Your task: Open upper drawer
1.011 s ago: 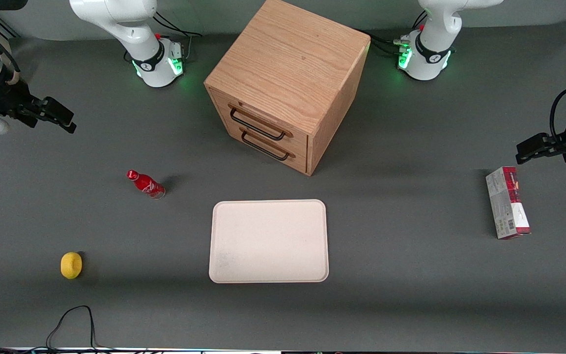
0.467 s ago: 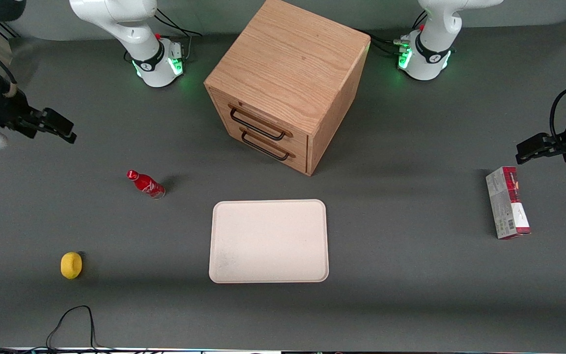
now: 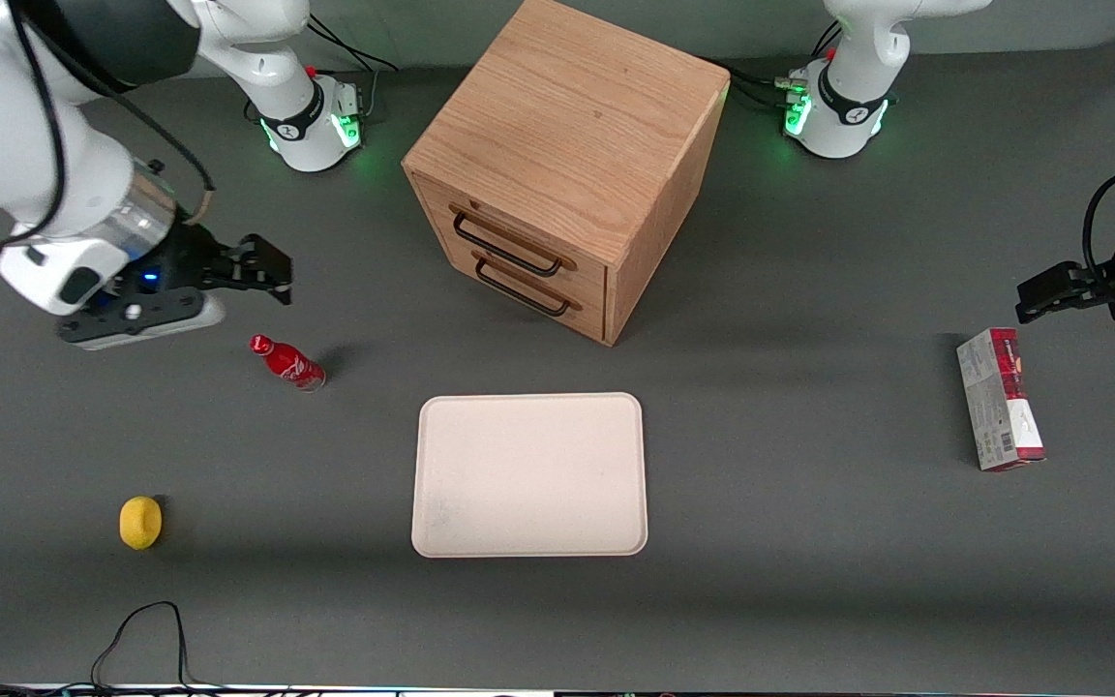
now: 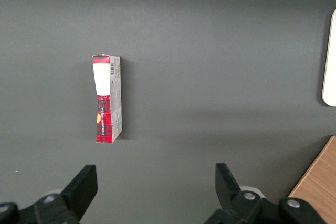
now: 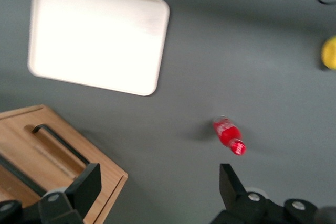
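The oak cube cabinet (image 3: 567, 126) stands at the table's middle, farther from the front camera than the tray. Its upper drawer (image 3: 519, 225) is shut, with its long black bar handle (image 3: 504, 248) above the lower drawer's handle (image 3: 522, 288). My right gripper (image 3: 277, 273) hangs open and empty above the table, apart from the cabinet toward the working arm's end, much higher than the red bottle (image 3: 287, 362). In the right wrist view the open gripper (image 5: 158, 182) frames bare table, with the cabinet front (image 5: 58, 161) and its black handles beside one finger.
A cream tray (image 3: 529, 474) lies in front of the cabinet. A yellow fruit (image 3: 140, 522) lies near the front edge toward the working arm's end. A red and grey box (image 3: 1000, 411) lies toward the parked arm's end. A black cable (image 3: 146, 620) loops at the front edge.
My right arm has swung in from the table's end toward the cabinet. The gripper now hangs high above the table. The drawers and the other objects have not moved.
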Robot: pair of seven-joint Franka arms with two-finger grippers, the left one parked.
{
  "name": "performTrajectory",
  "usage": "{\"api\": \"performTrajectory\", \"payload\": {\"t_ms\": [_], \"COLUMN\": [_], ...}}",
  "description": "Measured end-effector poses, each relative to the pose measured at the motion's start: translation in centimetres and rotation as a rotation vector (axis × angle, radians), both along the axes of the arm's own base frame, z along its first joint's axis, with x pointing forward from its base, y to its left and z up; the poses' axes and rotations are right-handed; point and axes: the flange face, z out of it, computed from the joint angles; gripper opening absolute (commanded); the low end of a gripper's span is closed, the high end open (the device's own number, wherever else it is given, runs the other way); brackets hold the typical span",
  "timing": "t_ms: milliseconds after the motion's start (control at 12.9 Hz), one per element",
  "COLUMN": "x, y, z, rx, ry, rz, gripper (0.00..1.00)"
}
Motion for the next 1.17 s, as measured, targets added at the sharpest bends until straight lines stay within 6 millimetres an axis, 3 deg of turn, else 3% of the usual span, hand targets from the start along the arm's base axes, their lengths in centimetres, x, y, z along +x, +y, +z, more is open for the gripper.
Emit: {"api": "performTrajectory", "payload": {"t_ms": [389,544,778,1167], "x": [-3.1,-4.2,-3.8,-5.2], "y": [8.8,11.2,13.5,18.9], "z": [-0.9,-2.0,-6.4,-12.9], "rx": [-0.028,-0.023,0.02,0.111], "ry": [-0.004,0.021,0.098,0.217], "rz": [0.276,0.446,0.686,0.827], "gripper": [1.0,1.0,1.0,1.0]}}
